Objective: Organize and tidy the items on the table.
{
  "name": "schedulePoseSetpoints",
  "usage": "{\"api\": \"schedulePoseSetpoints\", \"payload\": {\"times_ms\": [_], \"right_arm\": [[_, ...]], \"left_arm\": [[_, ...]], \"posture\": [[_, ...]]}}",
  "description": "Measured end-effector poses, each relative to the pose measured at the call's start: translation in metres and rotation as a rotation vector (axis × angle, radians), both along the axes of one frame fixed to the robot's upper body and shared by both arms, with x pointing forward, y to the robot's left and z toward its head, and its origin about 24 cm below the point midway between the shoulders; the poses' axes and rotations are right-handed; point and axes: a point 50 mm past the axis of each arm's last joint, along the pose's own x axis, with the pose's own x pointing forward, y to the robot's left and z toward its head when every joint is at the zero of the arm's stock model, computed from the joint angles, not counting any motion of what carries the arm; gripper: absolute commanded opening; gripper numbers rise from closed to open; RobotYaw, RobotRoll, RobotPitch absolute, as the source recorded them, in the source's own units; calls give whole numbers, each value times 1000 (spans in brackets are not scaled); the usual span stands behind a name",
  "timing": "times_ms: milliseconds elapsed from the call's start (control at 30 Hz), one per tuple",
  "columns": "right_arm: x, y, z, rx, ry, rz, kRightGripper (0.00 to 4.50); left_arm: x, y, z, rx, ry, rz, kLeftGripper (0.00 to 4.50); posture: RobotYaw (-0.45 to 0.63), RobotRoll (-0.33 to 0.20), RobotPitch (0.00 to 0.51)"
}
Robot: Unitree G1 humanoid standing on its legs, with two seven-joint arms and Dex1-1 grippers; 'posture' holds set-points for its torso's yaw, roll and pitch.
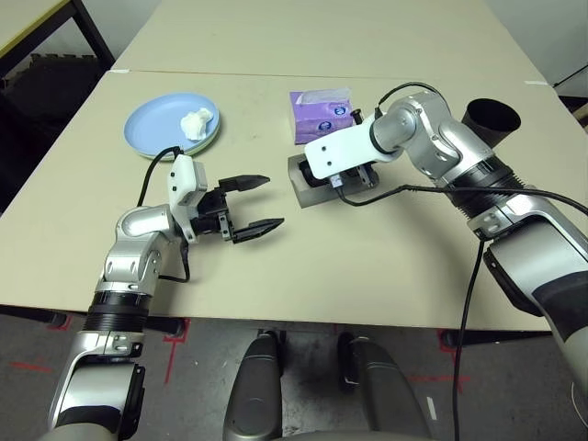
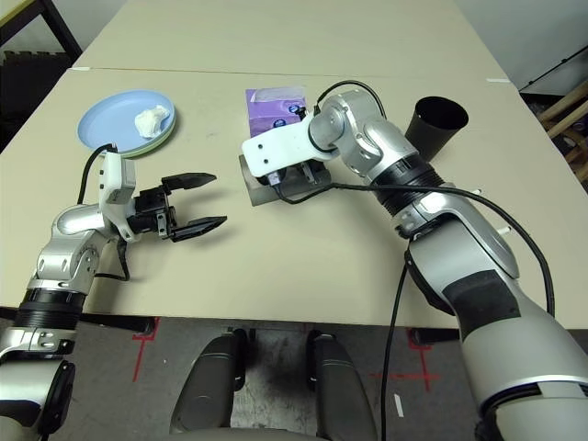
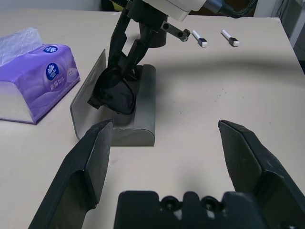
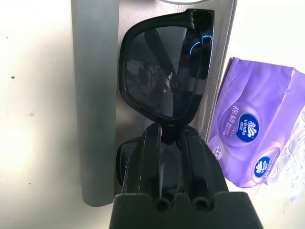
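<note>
- I see the light blue plate (image 1: 156, 119) near the table's (image 1: 386, 266) left edge, on top of the pale green plate (image 1: 208, 141), with the crumpled white tissue (image 1: 196, 122) on it.
- My left gripper (image 1: 254, 210) hovers over the table near its front edge, fingers spread wide, holding nothing.
- The purple tissue box (image 1: 319, 114) sits just behind the open grey glasses case (image 3: 143, 112).
- My right gripper (image 4: 167, 136) is clamped on the black sunglasses (image 4: 164, 78), over the case.
- The black tapered cup (image 1: 488, 120) is near the right edge.

The arm covers much of the glasses case (image 1: 308, 188) — the green plate (image 1: 204, 144) barely peeks from under the blue plate (image 1: 156, 121).
</note>
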Motion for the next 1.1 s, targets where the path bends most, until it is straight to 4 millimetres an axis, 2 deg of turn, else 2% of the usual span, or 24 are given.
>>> {"api": "schedulePoseSetpoints", "payload": {"times_ms": [500,733,1100], "right_arm": [[-1,4,-1,0,5,14,460],[-4,2,-13,-13,43,22,460],[-6,3,-12,-26,61,29,460]], "left_arm": [[0,1,1,7,-4,0,4500],[0,3,1,13,-6,2,4500],[-1,3,1,17,-5,0,4500]], "posture": [[219,0,194],[219,0,195],[214,0,193]]}}
